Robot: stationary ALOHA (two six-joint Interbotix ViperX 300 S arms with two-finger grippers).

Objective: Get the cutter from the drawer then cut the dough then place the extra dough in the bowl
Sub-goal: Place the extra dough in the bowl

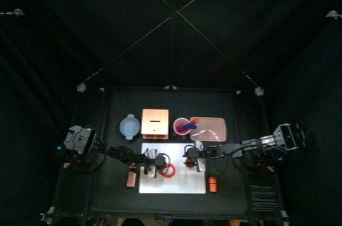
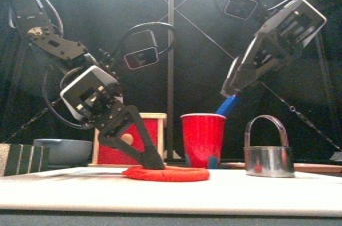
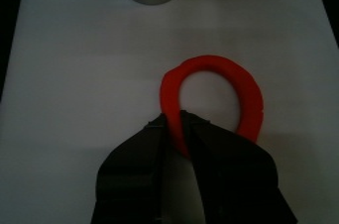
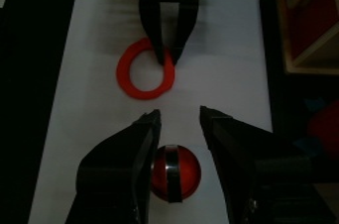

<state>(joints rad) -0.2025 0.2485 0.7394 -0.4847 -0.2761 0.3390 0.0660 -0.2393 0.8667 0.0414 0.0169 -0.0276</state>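
A red dough ring [image 2: 167,174] lies on the white cutting board [image 2: 274,198]. My left gripper [image 2: 147,158] is down at the ring's near end and shut on it; the left wrist view shows the jaws pinching the ring [image 3: 223,87]. The metal cutter [image 2: 270,150] stands upright on the board to the right. From above, in the right wrist view, the cutter [image 4: 172,171] seems to hold red dough inside. My right gripper [image 2: 231,88] hangs open above it, jaws apart and holding nothing.
Behind the board stand a red cup [image 2: 205,138] with a blue knife [image 2: 230,101], the wooden box [image 2: 134,135] with its red drawer front, and the blue-grey bowl [image 2: 60,151] at the far left.
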